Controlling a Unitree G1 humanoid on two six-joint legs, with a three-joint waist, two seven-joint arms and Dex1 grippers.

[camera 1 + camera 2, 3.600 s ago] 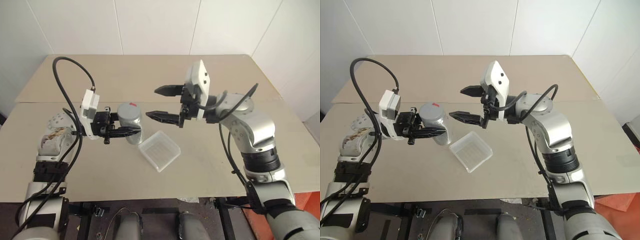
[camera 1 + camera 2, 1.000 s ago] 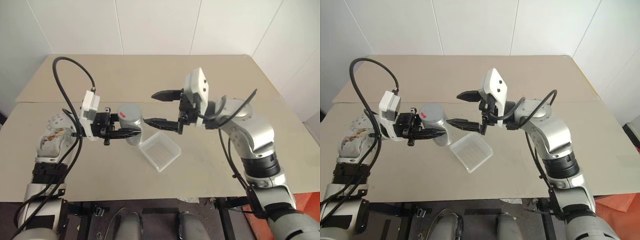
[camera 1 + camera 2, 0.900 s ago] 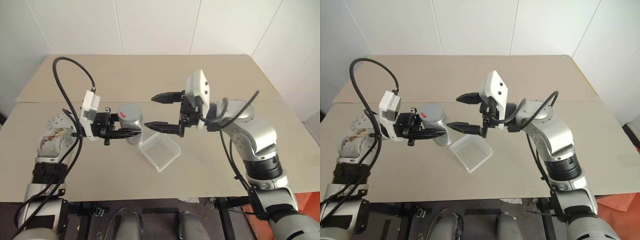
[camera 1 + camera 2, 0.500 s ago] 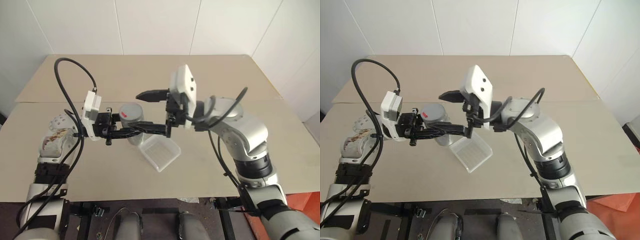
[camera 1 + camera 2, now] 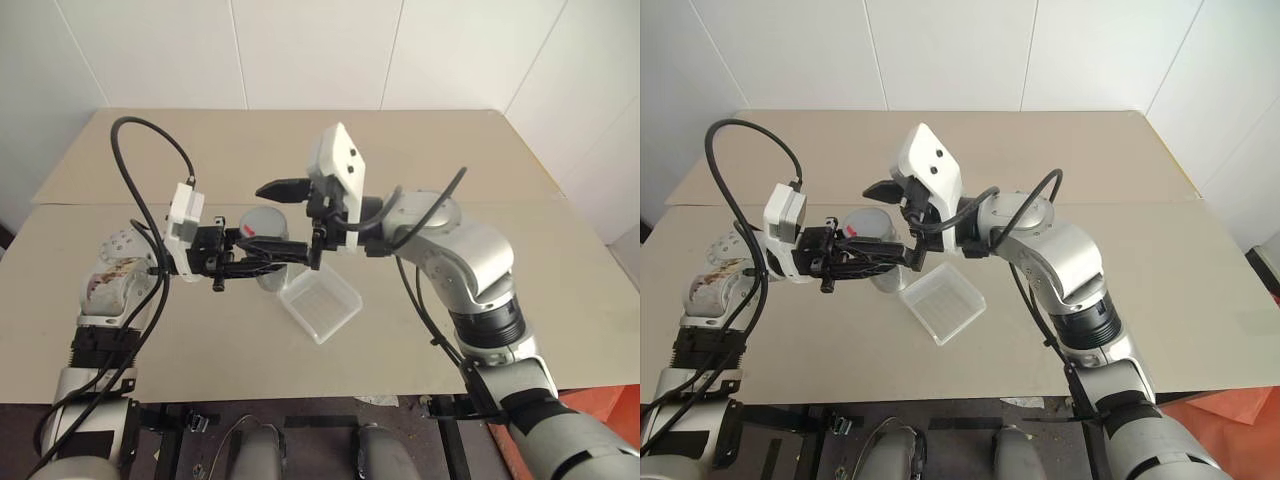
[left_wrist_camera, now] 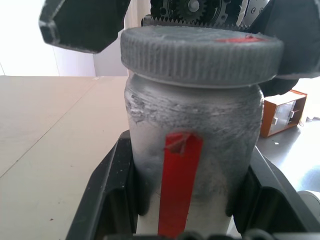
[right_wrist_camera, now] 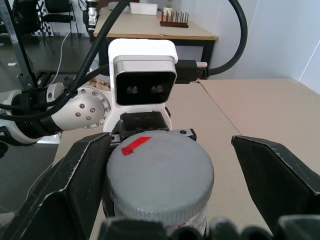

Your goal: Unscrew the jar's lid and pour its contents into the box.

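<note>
My left gripper (image 5: 272, 262) is shut on the silvery-grey jar (image 6: 192, 150), holding it upright above the table; a red strip runs down its side. The round grey ribbed lid (image 7: 160, 172), with a red mark on top, sits on the jar. My right gripper (image 5: 265, 222) is open, reaching in level from the right, with one finger on each side of the lid. One finger (image 7: 75, 200) stands close beside the lid and the other finger (image 7: 280, 185) stands clear of it. The clear shallow box (image 5: 320, 305) lies on the table just below and right of the jar. The contents are hidden inside the jar.
The beige table (image 5: 150, 160) stretches wide behind and to both sides of the arms. A black cable (image 5: 140, 180) loops above my left arm. Bare tabletop lies right of the box.
My right gripper has moved left, still open, and its fingers now straddle the lid. The left gripper and the jar have stayed in place.
</note>
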